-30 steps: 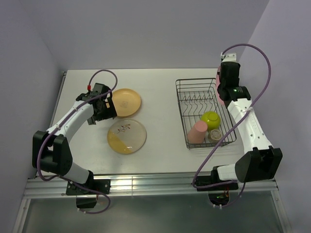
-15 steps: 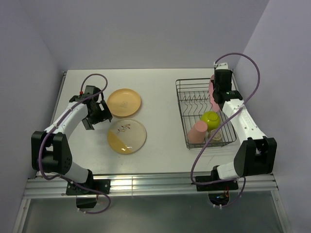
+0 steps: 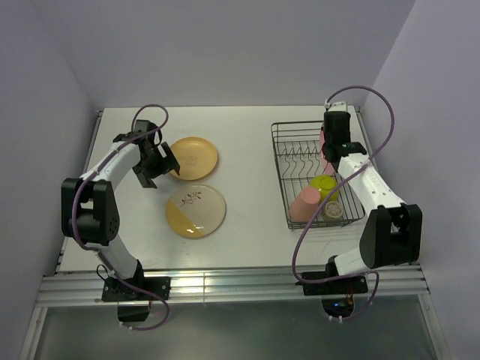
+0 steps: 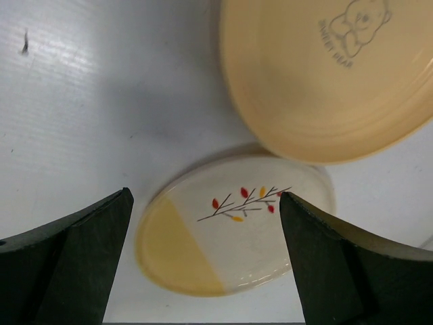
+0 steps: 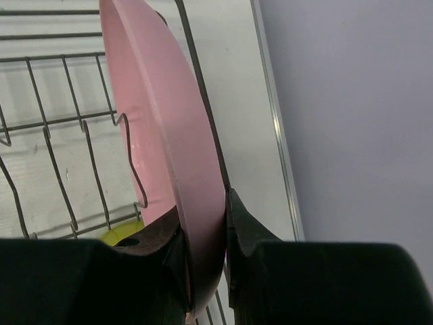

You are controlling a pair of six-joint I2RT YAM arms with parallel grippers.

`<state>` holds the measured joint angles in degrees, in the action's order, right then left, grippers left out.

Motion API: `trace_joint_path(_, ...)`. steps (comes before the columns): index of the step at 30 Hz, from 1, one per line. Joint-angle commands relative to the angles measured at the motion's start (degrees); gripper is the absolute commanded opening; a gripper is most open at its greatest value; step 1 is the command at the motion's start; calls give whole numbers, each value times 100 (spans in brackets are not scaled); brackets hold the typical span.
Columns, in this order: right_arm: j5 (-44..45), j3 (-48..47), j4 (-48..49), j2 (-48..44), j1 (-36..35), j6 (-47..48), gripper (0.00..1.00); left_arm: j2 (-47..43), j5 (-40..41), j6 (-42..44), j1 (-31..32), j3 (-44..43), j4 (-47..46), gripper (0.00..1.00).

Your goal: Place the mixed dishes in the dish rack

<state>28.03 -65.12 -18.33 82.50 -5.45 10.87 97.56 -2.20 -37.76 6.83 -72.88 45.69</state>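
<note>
White worktop (image 3: 247, 225): right tool (image 5: 206, 223) clamped on pink plate (image 5: 169, 149), held on edge at dish rack's (image 3: 300, 159) far right side. Left tool (image 4: 205, 203), fingers wide apart, hovers by orange plate (image 3: 192, 158) and cream-and-yellow plate (image 3: 196, 211), both flat left of the rack. Rack's near end holds pink cup (image 3: 304, 204) and lime-green bowl (image 3: 325, 185).

White tabletop (image 3: 247, 240) boxed in by plain pale lilac walls (image 3: 225, 45) at back and both sides; aluminium rail (image 3: 240, 283) along near edge; even, soft lighting.
</note>
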Motion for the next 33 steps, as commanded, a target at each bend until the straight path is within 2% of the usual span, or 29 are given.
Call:
trace_joint_path(1,289,158,-66,82,-122,-138,10,227,-176,-144,-41,-506,-148,96)
trace_joint_path(7,773,456,-75,117,-394,-296,13,606,-264,-223,-94,-893,-148,96)
trace_joint_path(10,888,501,-83,91,-465,-454,30,773,-246,-206,-112,-1061,-113,96)
trace_joint_path(11,880,492,-109,74,-465,-515,40,817,-255,-197,-112,-1096,-113,96)
trace_joint_path(15,985,448,-153,-41,-474,-779,55,1028,-299,-171,-138,-1263,-122,95)
trace_joint_path(29,1003,-299,-654,-533,-474,-1350,67,1784,-264,-144,-191,-1879,-78,88)
trace_joint_path(33,985,-729,-1067,-691,-483,-1763,68,1925,-334,-188,-200,-1958,-122,81)
